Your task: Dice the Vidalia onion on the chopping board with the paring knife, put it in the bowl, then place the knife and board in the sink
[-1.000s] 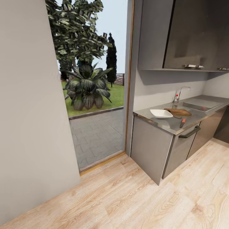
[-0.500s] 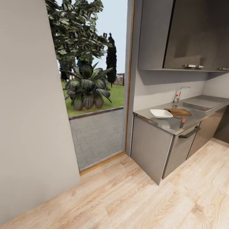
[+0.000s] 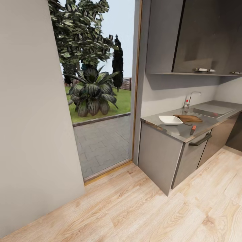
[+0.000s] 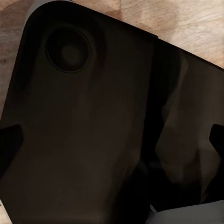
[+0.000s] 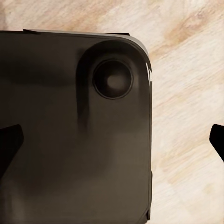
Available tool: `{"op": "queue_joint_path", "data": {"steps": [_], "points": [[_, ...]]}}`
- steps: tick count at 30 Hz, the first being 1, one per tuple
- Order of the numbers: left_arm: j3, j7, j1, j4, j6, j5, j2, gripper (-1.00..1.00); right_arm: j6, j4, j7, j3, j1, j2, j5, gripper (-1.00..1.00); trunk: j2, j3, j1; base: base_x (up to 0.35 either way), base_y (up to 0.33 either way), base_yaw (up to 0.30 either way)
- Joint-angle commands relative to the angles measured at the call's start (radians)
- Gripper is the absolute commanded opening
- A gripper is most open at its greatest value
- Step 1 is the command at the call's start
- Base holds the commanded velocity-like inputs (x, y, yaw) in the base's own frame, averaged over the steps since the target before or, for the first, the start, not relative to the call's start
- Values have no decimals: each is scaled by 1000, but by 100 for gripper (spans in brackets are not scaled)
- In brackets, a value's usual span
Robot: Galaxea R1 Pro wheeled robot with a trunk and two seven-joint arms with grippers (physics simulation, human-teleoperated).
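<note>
Far from both pincers, whose state cannot be told, paring knife (image 3: 192, 129) lies near tabletop (image 3: 181, 131) edge; approach bump risks dislodging it.

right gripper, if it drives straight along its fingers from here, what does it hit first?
Most likely the robot's own dark base, which sits right ahead between the fingertips in the right wrist view. The wood floor lies beyond it. Depth is unclear.
</note>
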Motion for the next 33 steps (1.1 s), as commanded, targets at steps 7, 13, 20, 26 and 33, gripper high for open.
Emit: {"op": "queue_joint_path", "data": {"steps": [7, 13, 20, 26, 33], "points": [[3, -4, 0, -1, 0, 1, 0, 100, -1, -2, -4, 6, 1, 0, -7, 100, 0, -1, 0, 0, 0, 0], [3, -4, 0, -1, 0, 1, 0, 100, -1, -2, 0, 6, 1, 1, -3, 100, 0, -1, 0, 0, 0, 0], [3, -4, 0, -1, 0, 1, 0, 100, -2, -2, 5, 4, 1, 19, -7, 100, 0, -1, 0, 0, 0, 0], [4, -4, 0, -1, 0, 1, 0, 100, -21, -8, 8, -1, 1, 17, -11, 100, 0, -1, 0, 0, 0, 0], [6, -4, 0, -1, 2, 7, -9, 100, -90, -9, 11, 3, 1, 10, -12, 100, 0, -1, 0, 0, 0, 0]]}}
